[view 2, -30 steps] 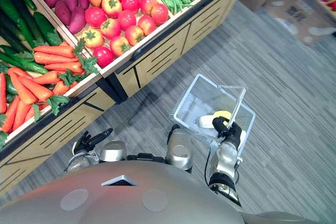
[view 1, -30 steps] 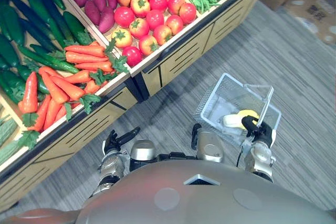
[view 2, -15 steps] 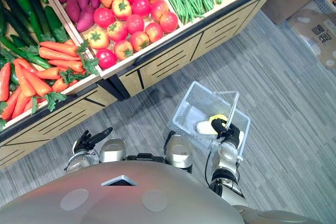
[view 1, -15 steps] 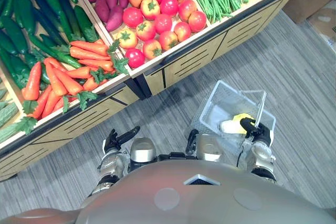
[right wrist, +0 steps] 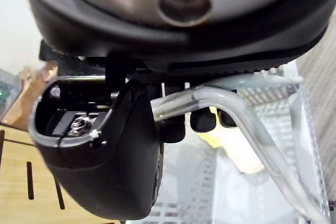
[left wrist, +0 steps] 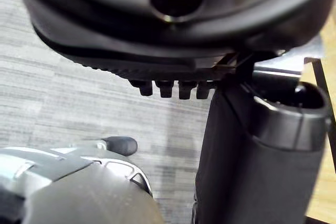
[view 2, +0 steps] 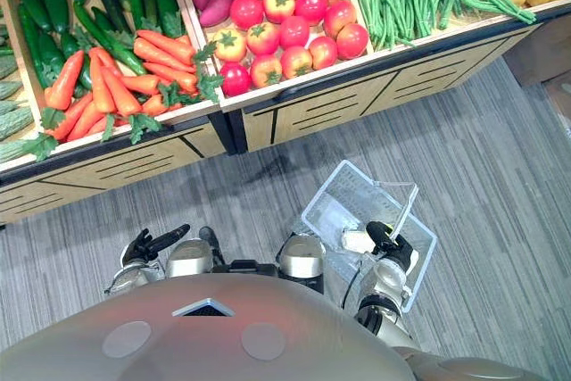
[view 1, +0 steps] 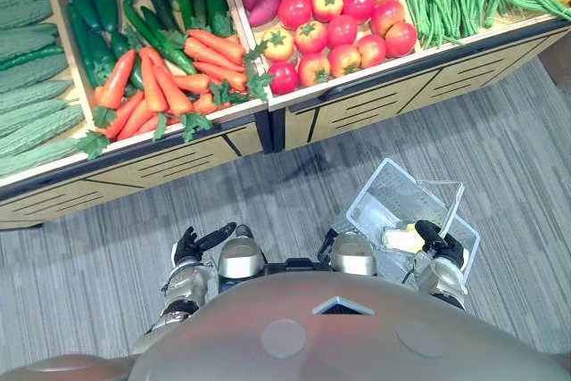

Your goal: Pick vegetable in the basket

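Grey floor (view 1: 294, 176) lies open between the left hand (view 1: 189, 244), fingers straight, and the stand (view 1: 384, 104). Over its raised front lip, carrots (view 1: 169, 86) and tomatoes (view 1: 339, 28) lie uncovered from above. The basket (view 1: 393, 198) hangs from the right hand (view 1: 439, 245), curled round the handle (right wrist: 226, 98) that crosses its open top.

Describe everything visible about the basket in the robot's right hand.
The basket is a rectangular, see-through pale mesh box with an open top and a clear tubular handle. The right hand has its fingers curled round that handle, holding it tilted above the grey floor at the robot's right. Inside lie pale yellow and whitish items, too unclear to name.
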Tool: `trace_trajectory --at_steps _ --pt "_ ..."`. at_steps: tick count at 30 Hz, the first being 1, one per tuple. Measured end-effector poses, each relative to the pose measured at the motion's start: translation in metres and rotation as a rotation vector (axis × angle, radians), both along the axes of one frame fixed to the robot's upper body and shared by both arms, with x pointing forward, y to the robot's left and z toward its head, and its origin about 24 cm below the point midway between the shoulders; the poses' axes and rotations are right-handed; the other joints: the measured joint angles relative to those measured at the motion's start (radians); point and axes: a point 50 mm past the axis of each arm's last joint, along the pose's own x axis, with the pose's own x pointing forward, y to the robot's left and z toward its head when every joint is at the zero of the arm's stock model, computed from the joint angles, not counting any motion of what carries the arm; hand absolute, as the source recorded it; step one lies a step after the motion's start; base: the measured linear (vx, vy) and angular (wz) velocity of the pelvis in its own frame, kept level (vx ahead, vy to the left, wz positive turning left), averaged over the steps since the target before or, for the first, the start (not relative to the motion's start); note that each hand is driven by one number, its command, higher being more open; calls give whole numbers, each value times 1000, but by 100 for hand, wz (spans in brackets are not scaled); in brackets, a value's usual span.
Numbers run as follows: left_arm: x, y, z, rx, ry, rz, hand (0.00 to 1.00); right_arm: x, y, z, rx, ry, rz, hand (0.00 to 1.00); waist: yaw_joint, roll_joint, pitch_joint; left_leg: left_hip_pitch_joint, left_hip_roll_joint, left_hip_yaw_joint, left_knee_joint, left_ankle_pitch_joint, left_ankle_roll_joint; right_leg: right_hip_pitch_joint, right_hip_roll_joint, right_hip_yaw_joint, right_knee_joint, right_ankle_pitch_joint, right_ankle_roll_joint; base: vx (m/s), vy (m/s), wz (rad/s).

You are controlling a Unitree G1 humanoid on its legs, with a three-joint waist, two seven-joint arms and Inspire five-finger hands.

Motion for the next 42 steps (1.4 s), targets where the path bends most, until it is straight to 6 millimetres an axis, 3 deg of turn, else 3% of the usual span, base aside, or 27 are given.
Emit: trace_trajectory --at_steps 6,12,15,18,20,24,28,30,32,35,37,42 --pt "-2 -2 -1 -7 9 0 100 0 2 -1 9 6 6 0 2 2 -2 3 -42 -21 -49 21 19 -3 -24 -14 -1 9 9 -7 52 14" --pt "2 0 0 15 5 9 100 -1 7 -5 35 23 7 0 4 -5 -5 -5 -47 -59 -57 26 19 17 -21 -51 -17 13 14 66 -21 19" --pt "18 6 9 101 -67 60 100 -5 13 -9 57 47 0 0 9 -16 -9 -22 -52 -93 -56 26 19 29 -21 -71 -33 13 14 47 -22 32" --pt "38 16 25 210 -179 142 100 -9 19 -12 68 68 -14 0 24 -33 -14 -31 -54 -111 -56 26 20 33 -21 -79 -35 13 14 28 -17 21" --pt "61 32 52 349 -328 230 100 -8 27 -14 76 71 -24 0 34 -51 -14 -35 -57 -122 -56 26 20 38 -23 -78 -36 13 14 22 -8 16" --pt "85 50 95 538 -518 345 100 -3 33 -15 80 67 -6 0 47 -54 -17 -35 -59 -119 -56 25 22 37 -24 -73 -39 17 4 2 -4 0" --pt "101 55 134 709 -654 359 100 5 36 -14 61 60 38 0 52 -55 -18 -36 -58 -109 -56 23 23 28 -24 -43 -39 19 3 -11 -11 -8" --pt "111 52 164 808 -762 361 100 6 37 -14 57 57 58 0 54 -57 -19 -36 -57 -103 -56 23 23 22 -23 -16 -39 22 7 -9 -15 -5" --pt "116 50 178 849 -818 349 100 7 37 -14 57 60 74 0 55 -59 -20 -36 -57 -99 -56 23 23 19 -23 -9 -39 22 8 -8 -12 -8" --pt "129 42 210 961 -944 241 100 9 36 -14 47 64 114 0 52 -59 -22 -35 -56 -82 -55 22 23 7 -22 32 -40 29 16 -12 -9 -16" --pt "139 38 216 969 -982 173 100 10 35 -13 44 65 122 0 50 -59 -23 -35 -55 -74 -45 17 23 7 -22 41 -45 32 15 -10 -13 -15" --pt "156 35 207 917 -942 29 100 20 36 -11 21 53 206 0 26 -53 -26 -41 -46 -47 -22 8 29 -3 -16 73 -70 59 1 -26 -21 -20"
